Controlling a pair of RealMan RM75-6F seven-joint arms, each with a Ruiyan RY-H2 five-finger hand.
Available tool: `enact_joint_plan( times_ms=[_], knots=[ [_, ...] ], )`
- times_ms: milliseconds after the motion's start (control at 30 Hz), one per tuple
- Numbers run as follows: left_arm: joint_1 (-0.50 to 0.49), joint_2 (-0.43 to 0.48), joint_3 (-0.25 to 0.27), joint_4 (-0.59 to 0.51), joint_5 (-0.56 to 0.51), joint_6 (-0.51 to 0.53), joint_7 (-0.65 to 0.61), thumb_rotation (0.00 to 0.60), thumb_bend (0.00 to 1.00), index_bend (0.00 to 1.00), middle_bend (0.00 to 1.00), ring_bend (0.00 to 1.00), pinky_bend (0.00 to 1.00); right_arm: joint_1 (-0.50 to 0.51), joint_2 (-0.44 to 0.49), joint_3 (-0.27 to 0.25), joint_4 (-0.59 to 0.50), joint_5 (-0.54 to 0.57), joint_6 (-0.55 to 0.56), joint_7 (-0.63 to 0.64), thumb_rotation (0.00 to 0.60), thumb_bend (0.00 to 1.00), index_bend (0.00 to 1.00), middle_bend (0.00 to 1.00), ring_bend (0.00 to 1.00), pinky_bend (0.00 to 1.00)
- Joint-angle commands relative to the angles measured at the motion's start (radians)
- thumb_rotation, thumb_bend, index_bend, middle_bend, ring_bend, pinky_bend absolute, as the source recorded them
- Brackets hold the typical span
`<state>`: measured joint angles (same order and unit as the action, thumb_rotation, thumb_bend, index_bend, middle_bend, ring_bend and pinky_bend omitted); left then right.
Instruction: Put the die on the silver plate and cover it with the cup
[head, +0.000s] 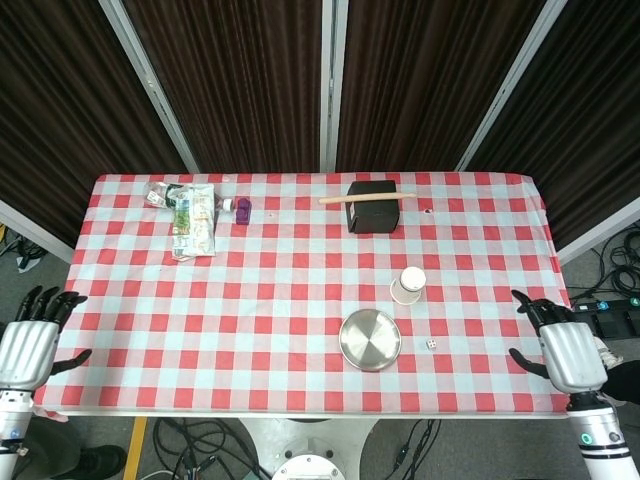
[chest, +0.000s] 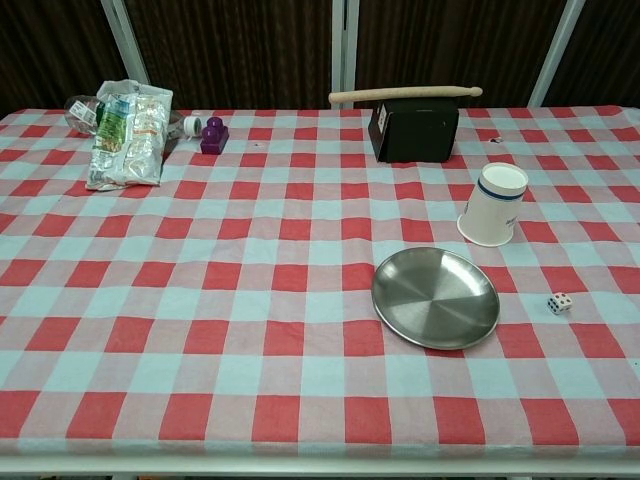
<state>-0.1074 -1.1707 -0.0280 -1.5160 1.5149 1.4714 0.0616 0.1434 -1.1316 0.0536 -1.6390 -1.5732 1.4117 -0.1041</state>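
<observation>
printing on snack bag (chest: 125, 135) and cup (chest: 491, 205), too small to read

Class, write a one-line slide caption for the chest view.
Silver plate empty on the checked cloth, die to its right, upside-down cup behind; no hand in frame.

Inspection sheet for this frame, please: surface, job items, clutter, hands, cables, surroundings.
Surface: red-and-white checked tablecloth, flat.
Job's things: round silver metal plate bare; small white die on the cloth to its right; white paper cup upside down behind it.
Clutter: black box with wooden stick on top; snack packet; purple block.
Hands: left hand and right hand open, at table edges.
Cables: bundle on the floor.
Surroundings: dark curtains.
</observation>
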Motion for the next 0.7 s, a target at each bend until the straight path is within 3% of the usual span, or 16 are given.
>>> enact_joint_plan(
  times_ms=[33,167,300,500,700],
  knots=[
    [0.001,0.000,0.001,0.003,0.001,0.001,-0.003,0.600,0.00,0.21,0.19,0.11,0.08,0.063,-0.026,-0.003,-0.002,-0.005,-0.096,-0.049,0.600,0.07,0.20,0.55,0.51,0.57],
    [0.002,-0.001,0.002,0.007,-0.001,0.000,-0.008,0.600,0.00,0.21,0.19,0.11,0.08,0.140,-0.057,-0.005,0.016,0.020,-0.238,-0.063,0.600,0.11,0.28,0.76,0.75,0.81],
    [0.003,-0.001,0.005,0.010,0.000,-0.002,-0.008,0.600,0.00,0.21,0.19,0.11,0.08,0.210,-0.098,-0.008,0.060,0.056,-0.370,-0.075,0.600,0.14,0.37,0.88,0.87,0.95],
    [0.000,0.005,0.007,0.007,-0.005,-0.014,-0.009,0.600,0.00,0.21,0.19,0.11,0.08,0.280,-0.179,-0.023,0.153,0.094,-0.498,-0.079,0.600,0.17,0.43,0.91,0.90,0.98],
    [-0.001,0.007,0.007,0.003,-0.004,-0.015,-0.006,0.600,0.00,0.21,0.19,0.11,0.08,0.317,-0.243,-0.043,0.236,0.091,-0.546,-0.082,0.600,0.19,0.43,0.91,0.90,0.98]
  ],
)
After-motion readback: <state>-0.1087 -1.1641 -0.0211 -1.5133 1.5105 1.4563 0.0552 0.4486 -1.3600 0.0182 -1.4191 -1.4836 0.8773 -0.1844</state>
